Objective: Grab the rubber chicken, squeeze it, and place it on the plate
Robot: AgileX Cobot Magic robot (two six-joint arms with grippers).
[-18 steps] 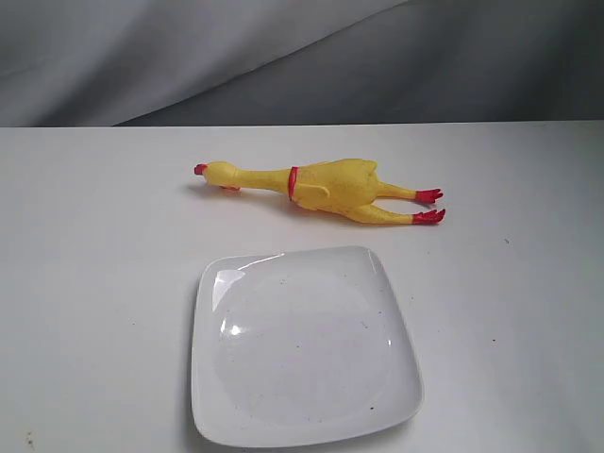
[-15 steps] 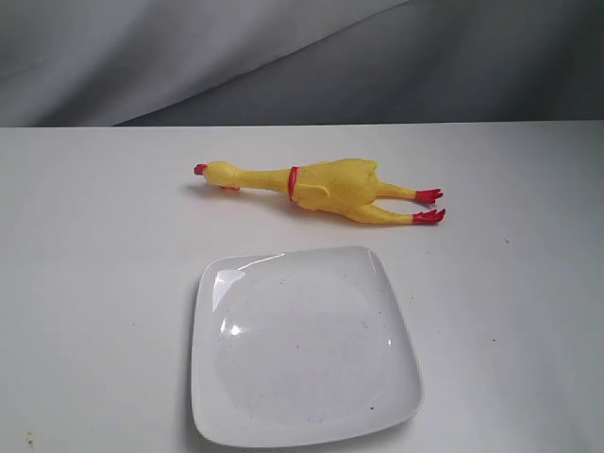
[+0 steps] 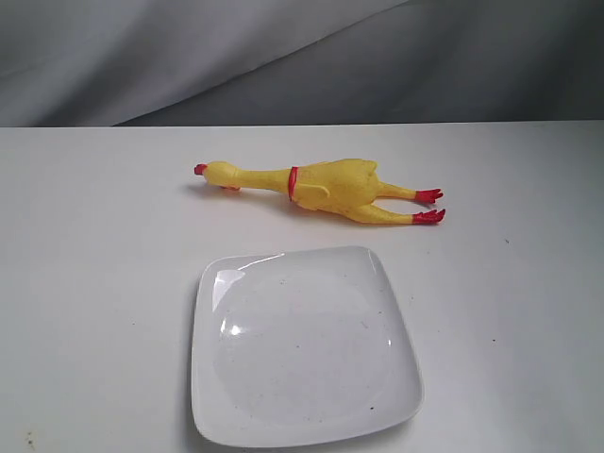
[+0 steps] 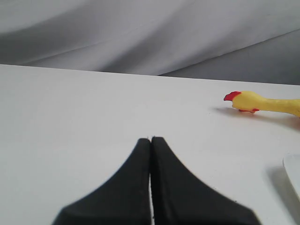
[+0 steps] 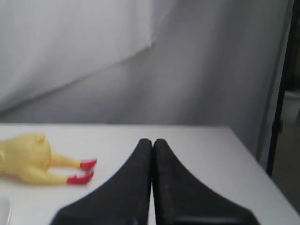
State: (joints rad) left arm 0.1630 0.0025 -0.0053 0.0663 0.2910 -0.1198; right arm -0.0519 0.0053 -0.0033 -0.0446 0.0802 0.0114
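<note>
The yellow rubber chicken [image 3: 330,187] lies on its side on the white table, red comb toward the left and red feet toward the right. The glossy white square plate [image 3: 219,377] sits in front of it, nothing on it. Neither gripper shows in the exterior view. My left gripper [image 4: 151,139] is shut on nothing, well short of the chicken's head [image 4: 243,100]; a plate corner [image 4: 293,169] peeks in at the frame edge. My right gripper [image 5: 153,141] is also shut and empty, with the chicken's body and feet [image 5: 28,160] off to one side.
A grey draped cloth [image 3: 283,57] hangs behind the table's far edge. The right wrist view shows the table's side edge [image 5: 253,159] and a dark upright post [image 5: 281,93] beyond it. Bare tabletop [image 3: 94,236] surrounds chicken and plate.
</note>
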